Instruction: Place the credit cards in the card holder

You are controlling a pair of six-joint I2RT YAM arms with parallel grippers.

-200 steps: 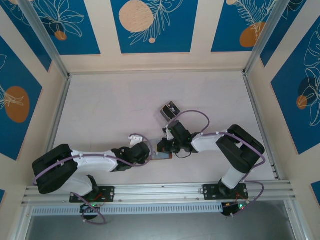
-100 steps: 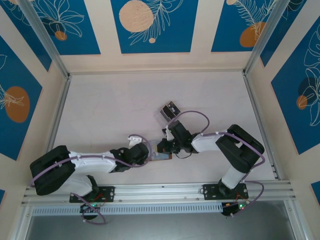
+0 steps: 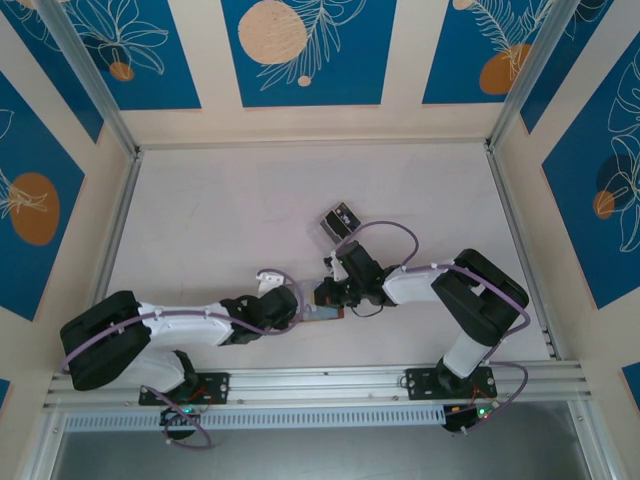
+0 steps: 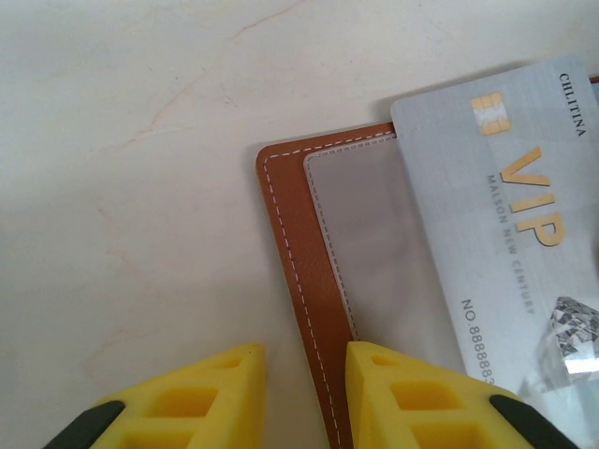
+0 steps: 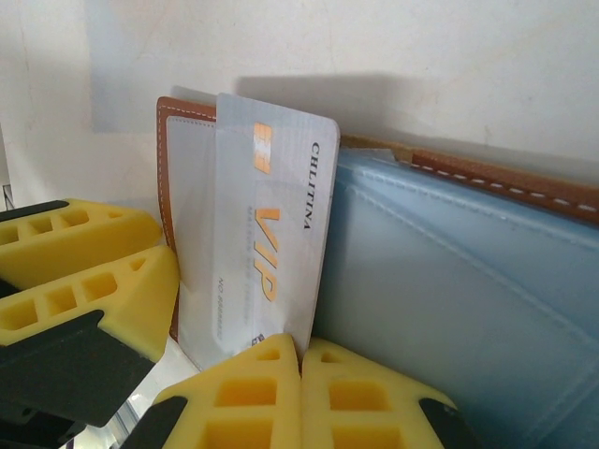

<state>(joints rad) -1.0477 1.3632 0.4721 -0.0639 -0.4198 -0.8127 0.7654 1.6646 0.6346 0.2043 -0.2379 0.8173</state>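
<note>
The card holder (image 4: 290, 243) is a brown leather wallet lying open on the table, its pale grey-blue pockets (image 5: 449, 281) facing up. It lies between both grippers (image 3: 325, 313). A silver credit card (image 5: 267, 253) marked VIP lies across the left-hand pocket (image 4: 505, 215). My right gripper (image 5: 300, 360) is shut on the card's near edge. My left gripper (image 4: 306, 374) stands partly open astride the wallet's brown left edge. One of its fingers (image 4: 412, 393) rests over the grey pocket and the other is over the table. Its yellow fingers (image 5: 94, 281) sit against the wallet's left side.
A clear plastic stand (image 3: 340, 219) with dark cards in it stands just behind the right gripper (image 3: 327, 296). Aluminium rails (image 3: 300, 380) border the pale table, and the patterned walls stand close on three sides.
The left arm's elbow has shifted slightly. Both grippers, the card and the wallet stay where they were.
</note>
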